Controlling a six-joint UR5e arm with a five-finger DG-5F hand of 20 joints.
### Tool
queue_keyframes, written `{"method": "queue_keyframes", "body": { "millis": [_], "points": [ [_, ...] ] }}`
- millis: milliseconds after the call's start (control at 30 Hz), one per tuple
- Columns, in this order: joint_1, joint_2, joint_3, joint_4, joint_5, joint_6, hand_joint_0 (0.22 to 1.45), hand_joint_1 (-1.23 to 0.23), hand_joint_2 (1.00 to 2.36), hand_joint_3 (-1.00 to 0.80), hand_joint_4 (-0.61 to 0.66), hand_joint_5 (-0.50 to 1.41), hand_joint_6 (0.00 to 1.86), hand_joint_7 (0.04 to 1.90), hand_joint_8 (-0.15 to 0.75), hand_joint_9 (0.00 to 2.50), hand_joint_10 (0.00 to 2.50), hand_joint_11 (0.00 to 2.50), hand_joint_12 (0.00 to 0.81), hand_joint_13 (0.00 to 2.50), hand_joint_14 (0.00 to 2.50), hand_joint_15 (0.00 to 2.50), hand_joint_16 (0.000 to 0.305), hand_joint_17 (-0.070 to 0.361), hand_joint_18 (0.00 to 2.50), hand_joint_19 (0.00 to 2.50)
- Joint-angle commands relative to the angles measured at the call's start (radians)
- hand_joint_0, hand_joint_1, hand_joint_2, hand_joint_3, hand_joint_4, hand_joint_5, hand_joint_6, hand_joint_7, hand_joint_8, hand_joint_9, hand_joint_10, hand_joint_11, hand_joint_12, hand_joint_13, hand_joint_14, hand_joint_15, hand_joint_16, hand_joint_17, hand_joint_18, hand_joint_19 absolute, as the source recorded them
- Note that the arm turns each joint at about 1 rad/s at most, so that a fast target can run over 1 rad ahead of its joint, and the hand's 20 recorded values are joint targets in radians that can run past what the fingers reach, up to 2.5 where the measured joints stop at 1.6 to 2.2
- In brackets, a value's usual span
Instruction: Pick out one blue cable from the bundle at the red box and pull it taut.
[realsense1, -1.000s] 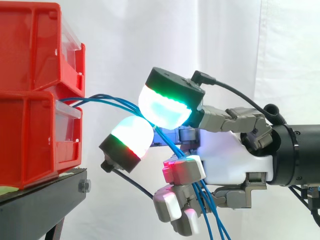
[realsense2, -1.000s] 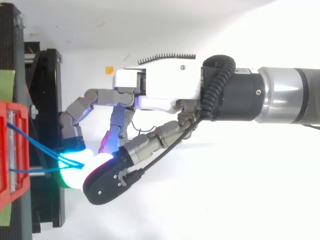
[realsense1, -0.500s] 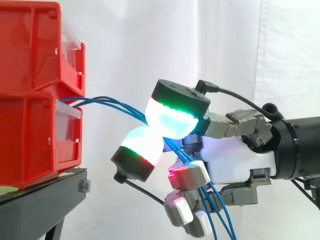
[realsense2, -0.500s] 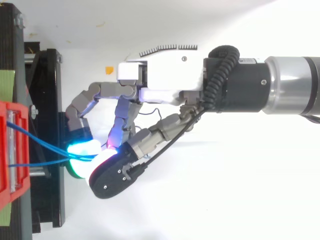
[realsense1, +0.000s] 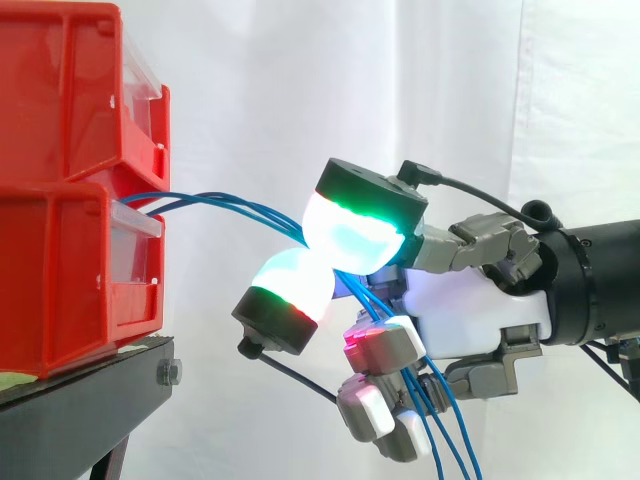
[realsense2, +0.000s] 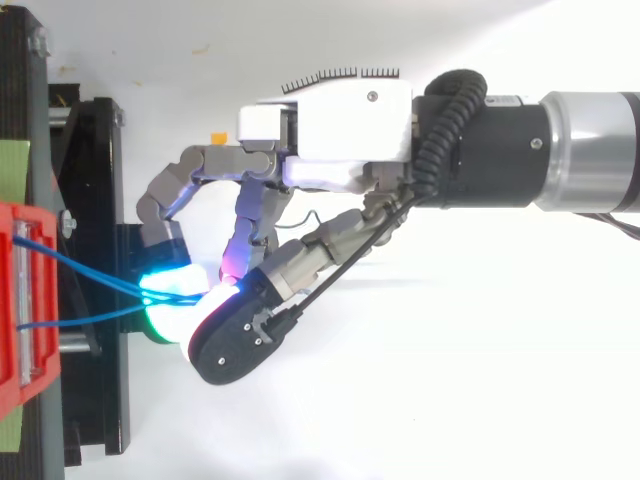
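Pinching blue cables (realsense1: 230, 202), hand (realsense1: 480, 312) hovers beside the black stand (realsense1: 80, 412) (white curtain (realsense1: 300, 80) behind).

**Blue cables run from the red box into the hand**

I see several thin blue cables (realsense1: 225, 203) leaving the front of the lower red box (realsense1: 60, 270), just under its top edge. They run close together to the right in a gentle arch. Then they pass between two glowing pads (realsense1: 355, 232) of the hand (realsense1: 480, 320), which pinch them. Past the pads they drop steeply in front of the palm and go out of the side view at its bottom edge. From above, I make out two strands that start apart at the box and converge at the pads.
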Motion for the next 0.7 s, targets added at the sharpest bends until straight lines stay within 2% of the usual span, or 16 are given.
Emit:
{"method": "queue_keyframes", "body": {
  "millis": [0, 100, 200, 300, 367, 667],
  "points": [
    [-0.002, 0.001, 0.004, -0.008, -0.001, -0.001, 0.5, -0.81, 1.0, -0.5, 0.02, -0.11, 0.92, 0.96, 0.339, 1.3, 0.03, 0.84, 0.383, 1.11, 0.02, 0.6, 0.056, 0.126, 1.02, 0.79],
    [-0.002, 0.003, 0.005, -0.008, -0.001, -0.001, 0.44, -0.75, 1.0, -0.5, 0.04, -0.11, 0.91, 0.91, 0.354, 1.29, 0.03, 0.82, 0.406, 1.12, 0.02, 0.58, 0.062, 0.139, 1.06, 0.78],
    [-0.002, 0.003, 0.005, -0.008, -0.001, -0.002, 0.44, -0.68, 1.0, -0.5, 0.04, -0.11, 0.9, 0.89, 0.355, 1.29, 0.03, 0.8, 0.407, 1.11, 0.02, 0.58, 0.063, 0.143, 1.06, 0.78],
    [-0.002, 0.003, 0.005, -0.008, -0.001, -0.002, 0.49, -0.6, 1.0, -0.5, 0.02, -0.11, 0.89, 0.88, 0.34, 1.28, 0.03, 0.81, 0.388, 1.09, 0.02, 0.59, 0.059, 0.133, 1.02, 0.81],
    [-0.002, 0.003, 0.005, -0.008, -0.001, -0.001, 0.57, -0.55, 1.0, -0.5, 0.0, -0.11, 0.88, 0.96, 0.315, 1.26, 0.03, 0.82, 0.369, 1.07, 0.02, 0.61, 0.054, 0.121, 0.97, 0.84],
    [-0.002, 0.003, 0.005, -0.005, -0.001, -0.001, 0.59, -0.68, 1.02, -0.2, -0.03, -0.1, 0.9, 1.04, 0.323, 1.28, 0.03, 0.83, 0.366, 1.08, 0.02, 0.62, 0.053, 0.118, 0.96, 0.85]
  ]
}}
